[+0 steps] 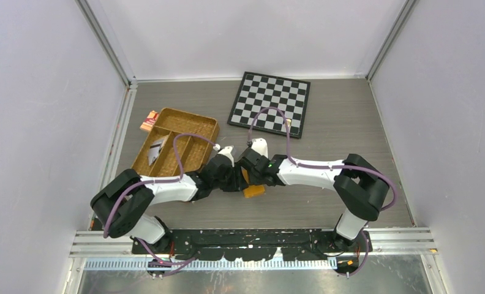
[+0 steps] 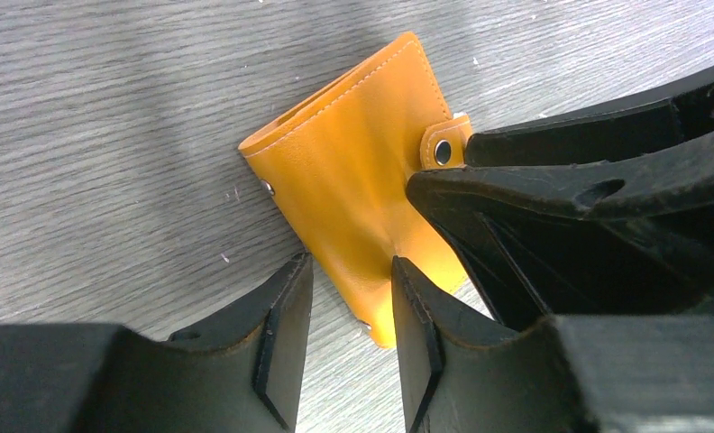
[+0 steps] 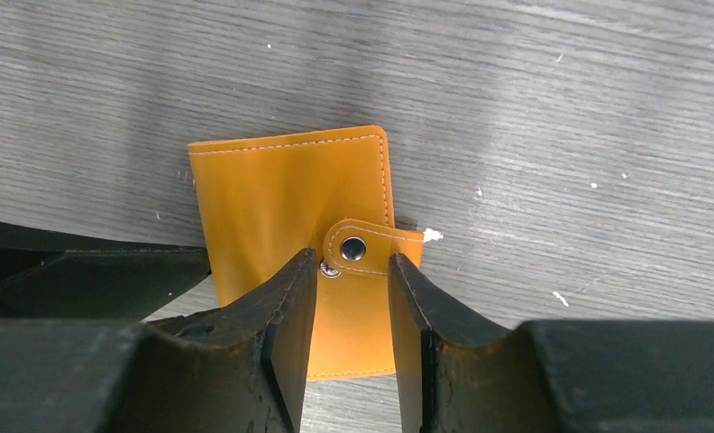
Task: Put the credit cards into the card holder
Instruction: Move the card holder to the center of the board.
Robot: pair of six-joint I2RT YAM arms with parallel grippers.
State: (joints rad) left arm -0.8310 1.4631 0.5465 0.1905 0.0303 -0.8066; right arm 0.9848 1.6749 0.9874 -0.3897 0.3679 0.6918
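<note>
Card holder (image 3: 281, 194) by the table's (image 1: 350, 141) near edge.
We note left gripper (image 2: 352, 352) and right gripper (image 3: 353, 334) astride it, jaws narrowly apart; grip uncertain.

- The left hand (image 2: 352, 271) and right hand (image 3: 353, 262) crowd the card holder (image 2: 353, 180) from both sides, close together.
- Bare bench (image 1: 350, 122) gives passage on the right.
- The woven tray (image 1: 188, 115) and chessboard (image 1: 269, 103) stand on the far side.

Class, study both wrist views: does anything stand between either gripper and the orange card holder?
Nothing visible does. The left gripper and the right gripper, jaws apart, are right at the card holder, the right one straddling its snap tab.
</note>
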